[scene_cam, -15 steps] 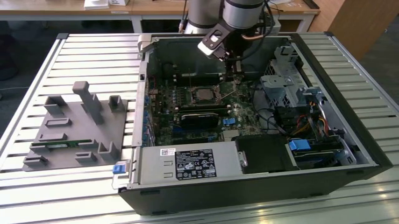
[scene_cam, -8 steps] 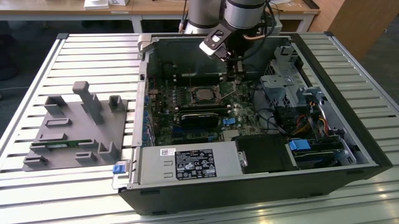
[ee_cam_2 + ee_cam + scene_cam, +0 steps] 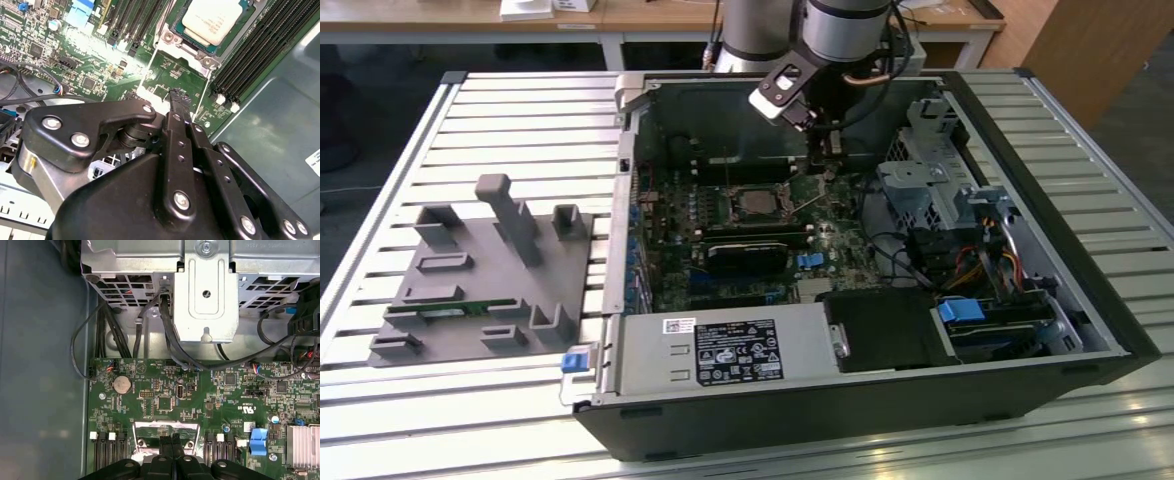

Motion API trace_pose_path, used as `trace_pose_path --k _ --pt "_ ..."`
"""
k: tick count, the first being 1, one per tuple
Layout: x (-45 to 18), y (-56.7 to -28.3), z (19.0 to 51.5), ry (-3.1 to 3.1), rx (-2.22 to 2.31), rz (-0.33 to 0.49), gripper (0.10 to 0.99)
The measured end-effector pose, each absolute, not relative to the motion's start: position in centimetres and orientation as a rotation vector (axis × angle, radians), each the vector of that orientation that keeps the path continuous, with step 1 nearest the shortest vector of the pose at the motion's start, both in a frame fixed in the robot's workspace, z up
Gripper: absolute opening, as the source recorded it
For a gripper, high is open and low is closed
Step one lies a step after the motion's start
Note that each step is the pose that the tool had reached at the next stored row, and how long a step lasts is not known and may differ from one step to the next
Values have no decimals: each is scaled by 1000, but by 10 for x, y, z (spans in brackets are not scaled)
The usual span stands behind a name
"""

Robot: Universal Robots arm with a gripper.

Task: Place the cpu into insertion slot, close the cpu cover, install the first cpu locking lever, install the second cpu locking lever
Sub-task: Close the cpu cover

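On the motherboard (image 3: 150,385) the cpu (image 3: 217,20) lies seated; I judge closing the cpu cover (image 3: 150,426) is in hand. My gripper (image 3: 177,95), fingers pressed together, sits at its open frame, which wants gentle lowering.

Matte black claw (image 3: 178,96) with silver screws (image 3: 181,200); silver-grey arm (image 3: 845,30) tube

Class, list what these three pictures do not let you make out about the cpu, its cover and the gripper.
Exterior view: the cpu is too small to tell whether anything is latched over it.
Second wrist view: the picture's edge cuts off the cpu; the gripper hides part of the cpu cover.
First wrist view: the gripper's body hides the cpu.
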State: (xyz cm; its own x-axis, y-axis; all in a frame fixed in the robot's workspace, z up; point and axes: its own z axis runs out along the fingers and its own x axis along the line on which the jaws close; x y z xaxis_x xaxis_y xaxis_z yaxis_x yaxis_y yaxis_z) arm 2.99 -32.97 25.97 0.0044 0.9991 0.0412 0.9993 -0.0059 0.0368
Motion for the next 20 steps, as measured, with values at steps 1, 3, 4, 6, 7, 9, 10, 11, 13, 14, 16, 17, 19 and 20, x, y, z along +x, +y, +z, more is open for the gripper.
trace_pose_path --k 1,3,4,6,7,9,10,11,13,14,16,17,19,20 --pt "30 -330 260 -2213 -2224 -87 114" --pt "31 -330 260 -2213 -2224 -87 114" --pt "31 -330 260 -2213 -2224 -87 114" --pt "31 -330 260 -2213 -2224 -87 114" --pt "32 -330 260 -2213 -2224 -87 114" --pt "32 -330 260 -2213 -2224 -87 114" --pt "33 -330 260 -2213 -2224 -87 114" --pt "34 -330 259 -2213 -2224 -87 114" --pt "38 -330 259 -2213 -2224 -86 114" --pt "39 -330 259 -2213 -2224 -86 114" --pt "41 -330 259 -2213 -2224 -86 114" --pt "41 -329 258 -2213 -2224 -86 114" --pt "42 -329 257 -2213 -2224 -85 114" --pt "42 -329 257 -2212 -2224 -85 114"
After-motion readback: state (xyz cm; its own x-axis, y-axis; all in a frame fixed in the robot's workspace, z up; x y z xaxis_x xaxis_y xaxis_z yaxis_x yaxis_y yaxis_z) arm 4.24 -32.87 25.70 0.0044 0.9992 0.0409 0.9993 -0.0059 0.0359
